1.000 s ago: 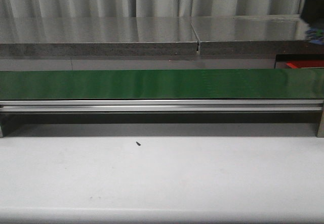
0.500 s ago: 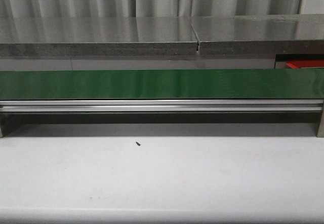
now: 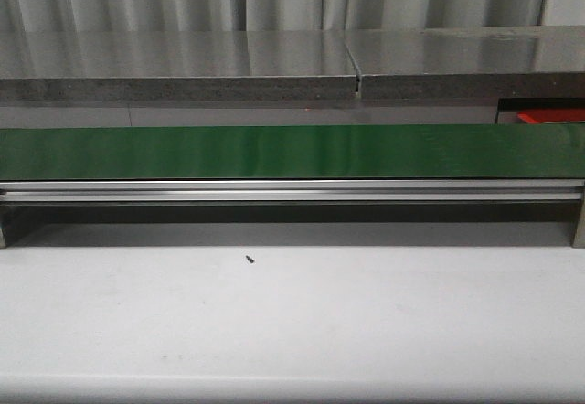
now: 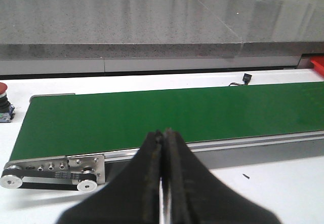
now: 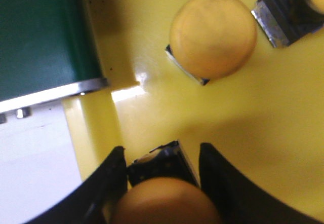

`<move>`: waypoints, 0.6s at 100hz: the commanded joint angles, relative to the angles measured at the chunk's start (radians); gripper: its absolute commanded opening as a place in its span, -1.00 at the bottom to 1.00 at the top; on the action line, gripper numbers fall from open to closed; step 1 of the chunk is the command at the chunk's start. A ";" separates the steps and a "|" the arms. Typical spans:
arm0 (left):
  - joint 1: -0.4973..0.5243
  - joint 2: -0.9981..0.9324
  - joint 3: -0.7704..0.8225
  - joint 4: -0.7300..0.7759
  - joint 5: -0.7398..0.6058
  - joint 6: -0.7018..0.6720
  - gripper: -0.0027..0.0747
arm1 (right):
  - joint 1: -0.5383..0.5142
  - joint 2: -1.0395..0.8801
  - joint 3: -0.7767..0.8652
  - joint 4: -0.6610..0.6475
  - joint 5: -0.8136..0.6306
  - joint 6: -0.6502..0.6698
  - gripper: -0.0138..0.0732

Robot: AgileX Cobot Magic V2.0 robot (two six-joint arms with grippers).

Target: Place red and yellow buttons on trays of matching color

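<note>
**Over the yellow tray: a yellow button between the right fingers**

At the left, the left gripper (image 4: 163, 148) hangs idle in front of the green belt (image 4: 167, 112), fingers pressed together on nothing; a red button (image 4: 3, 88) waits off the belt's end. At the right, the right gripper (image 5: 161, 165) brackets a yellow button (image 5: 164, 201) over the yellow tray (image 5: 228, 127), apparently for set-down beside another yellow button (image 5: 212, 34) already there.
</note>
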 commanded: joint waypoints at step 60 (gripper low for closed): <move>-0.009 0.006 -0.027 -0.026 -0.067 0.000 -0.98 | -0.006 -0.012 -0.031 0.018 -0.023 -0.003 0.50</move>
